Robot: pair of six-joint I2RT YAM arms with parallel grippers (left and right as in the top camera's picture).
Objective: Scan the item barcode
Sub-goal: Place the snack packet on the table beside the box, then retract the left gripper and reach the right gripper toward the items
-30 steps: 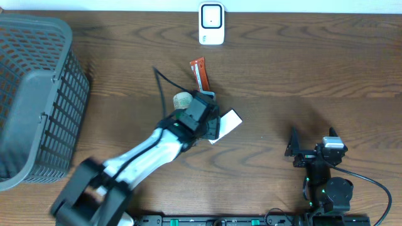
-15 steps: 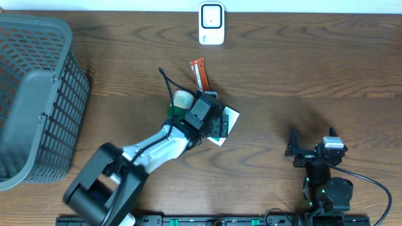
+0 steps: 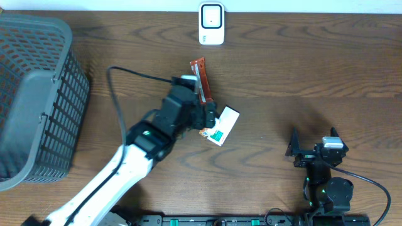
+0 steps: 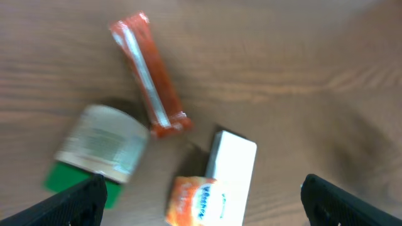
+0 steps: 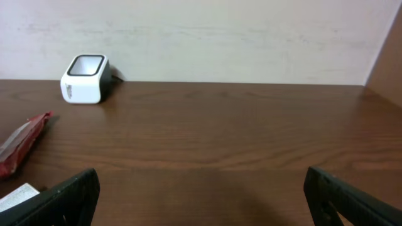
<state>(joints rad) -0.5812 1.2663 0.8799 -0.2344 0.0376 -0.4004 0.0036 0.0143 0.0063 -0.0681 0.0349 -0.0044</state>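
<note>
The white box (image 3: 223, 124) lies flat on the table (image 3: 314, 63), well below the scanner (image 3: 211, 24), near a red packet (image 3: 200, 75) and a round jar (image 4: 103, 144). The left gripper (image 4: 210, 204) hangs over it, jaws wide apart, holding nothing. The right gripper (image 5: 201, 194) sits well apart, jaws spread, empty

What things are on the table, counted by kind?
Basket: 1
Scanner: 1
Packet: 1
Jar: 1
Box: 1
Small orange-and-white item: 1
Total: 6
</note>
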